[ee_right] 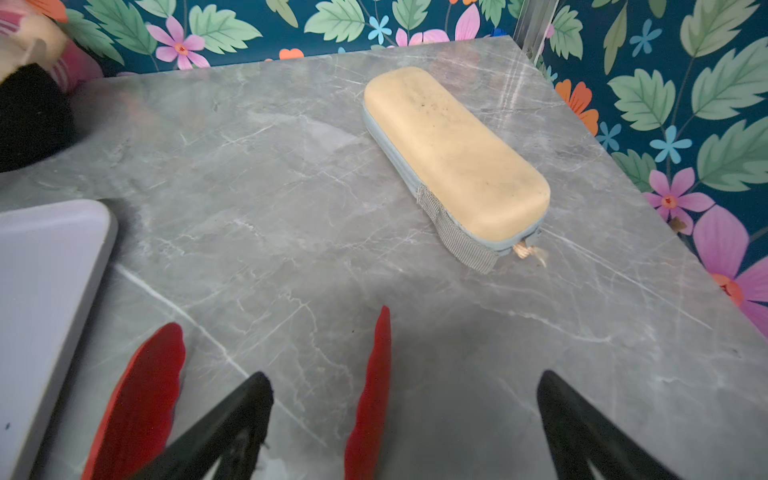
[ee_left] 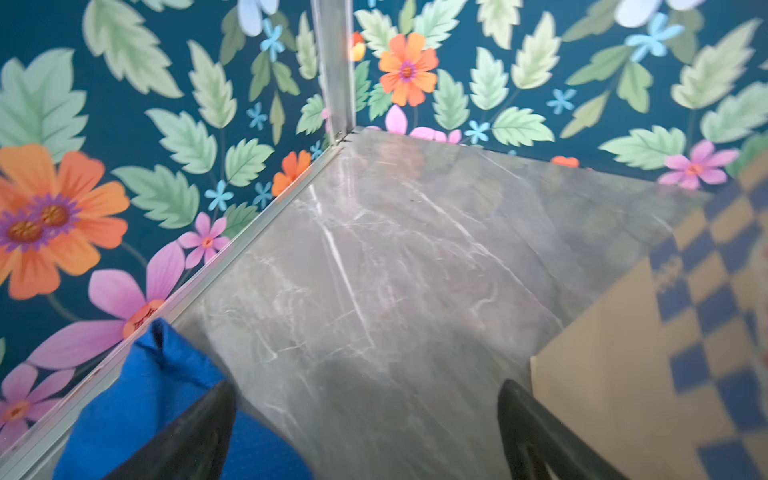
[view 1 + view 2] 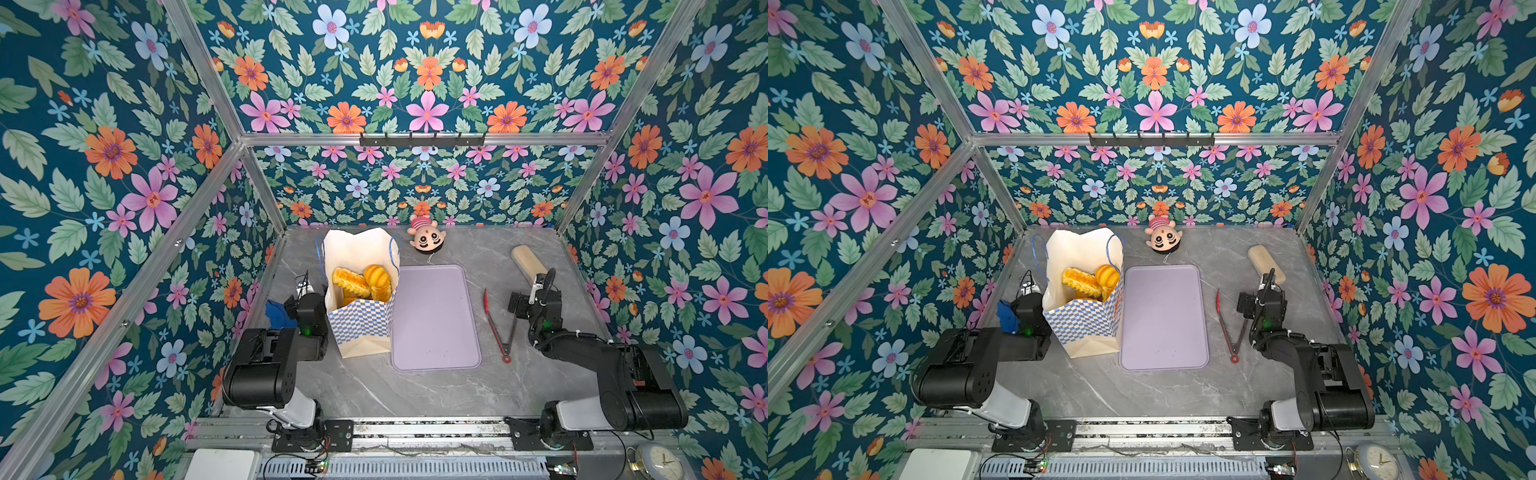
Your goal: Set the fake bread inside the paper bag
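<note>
Looking down in both top views, we see a grey marbled table (image 3: pixel 415 395) filling the lower middle of the frame. At its centre a lilac tray (image 3: pixel 436 320) lies flat. Just beside the tray's left edge stands the paper bag (image 3: pixel 360 328). It is upright with its mouth open, cream-white, with a blue-and-white checkered band low on its front and thin blue cord handles at the rim. Inside it sits the fake bread (image 3: pixel 361 282): glossy golden-orange pieces, one long with ridged stripes and one rounder and ribbed, piled together below the rim. How many lie underneath we cannot tell.

Left of the bag, the left gripper (image 2: pixel 365 390) hangs over bare table, jaws spread wide with nothing between them, and a blue cloth (image 2: pixel 166 399) lies beside one finger. Right of the tray, the right gripper (image 1: pixel 402 376) is likewise spread and holds nothing. Red tongs (image 3: pixel 494 324) lie on the table just beside it. A beige case (image 3: pixel 527 259) rests at the table's upper right, and a doll head (image 3: pixel 427 240) at upper centre.
</note>
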Tool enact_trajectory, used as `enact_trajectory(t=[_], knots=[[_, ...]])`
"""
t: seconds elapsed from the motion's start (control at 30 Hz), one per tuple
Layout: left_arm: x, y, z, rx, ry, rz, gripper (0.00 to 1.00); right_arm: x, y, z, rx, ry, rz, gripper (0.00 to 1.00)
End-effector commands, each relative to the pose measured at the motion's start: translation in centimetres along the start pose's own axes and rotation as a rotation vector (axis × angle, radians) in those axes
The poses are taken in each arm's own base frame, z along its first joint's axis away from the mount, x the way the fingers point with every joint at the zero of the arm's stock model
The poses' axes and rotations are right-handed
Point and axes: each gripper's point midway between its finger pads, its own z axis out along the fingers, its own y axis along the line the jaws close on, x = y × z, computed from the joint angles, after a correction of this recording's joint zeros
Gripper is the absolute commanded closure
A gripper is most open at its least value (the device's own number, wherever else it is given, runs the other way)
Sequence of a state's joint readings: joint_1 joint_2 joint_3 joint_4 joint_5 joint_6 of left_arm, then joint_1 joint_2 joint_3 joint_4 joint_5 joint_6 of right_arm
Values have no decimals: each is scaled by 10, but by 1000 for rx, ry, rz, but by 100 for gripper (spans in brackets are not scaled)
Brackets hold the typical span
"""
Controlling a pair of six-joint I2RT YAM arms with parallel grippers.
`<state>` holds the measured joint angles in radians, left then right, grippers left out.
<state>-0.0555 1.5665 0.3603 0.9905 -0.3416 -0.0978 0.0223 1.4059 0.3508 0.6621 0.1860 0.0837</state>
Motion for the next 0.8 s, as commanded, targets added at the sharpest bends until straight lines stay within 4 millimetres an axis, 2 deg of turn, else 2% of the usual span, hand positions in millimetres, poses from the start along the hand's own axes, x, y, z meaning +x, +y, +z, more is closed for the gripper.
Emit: enact_trajectory(t=[0.0, 0.03, 0.1, 0.17, 0.2, 0.33, 0.4, 0.47, 0.53, 0.6, 0.77], knots=[[-20, -1, -2, -8, -86, 25, 1, -23, 5, -4, -36, -178, -10, 1], [-20, -1, -2, -9, -86, 25, 0, -31, 6, -7, -34, -223, -9, 1], [-20, -1, -1, -7, -85, 26, 0, -21, 6, -3, -43, -141, 5, 1], [-20, -2, -1, -6, -85, 26, 0, -26, 4, -3, -40, -171, 11, 1], [-20, -2, -1, -5, -84, 25, 1, -21, 4, -3, -42, -134, 13, 1], [-19, -5, -2, 22, -85, 23, 1, -22, 3, -3, -39, -144, 16, 1], [-17, -9, -10, 67, -117, 22, 0, -24, 3, -3, -37, -161, 13, 1], [-19, -2, -23, 61, -204, 8, 0, -23, 3, -2, -40, -148, 12, 1], [-10, -5, -18, 71, -137, 13, 0, -23, 4, -2, -42, -144, 16, 1], [-14, -7, -12, 71, -148, 23, 0, -24, 3, -1, -45, -144, 22, 1], [-13, -7, -13, 74, -140, 17, 0, -22, 1, -3, -37, -147, 19, 1]])
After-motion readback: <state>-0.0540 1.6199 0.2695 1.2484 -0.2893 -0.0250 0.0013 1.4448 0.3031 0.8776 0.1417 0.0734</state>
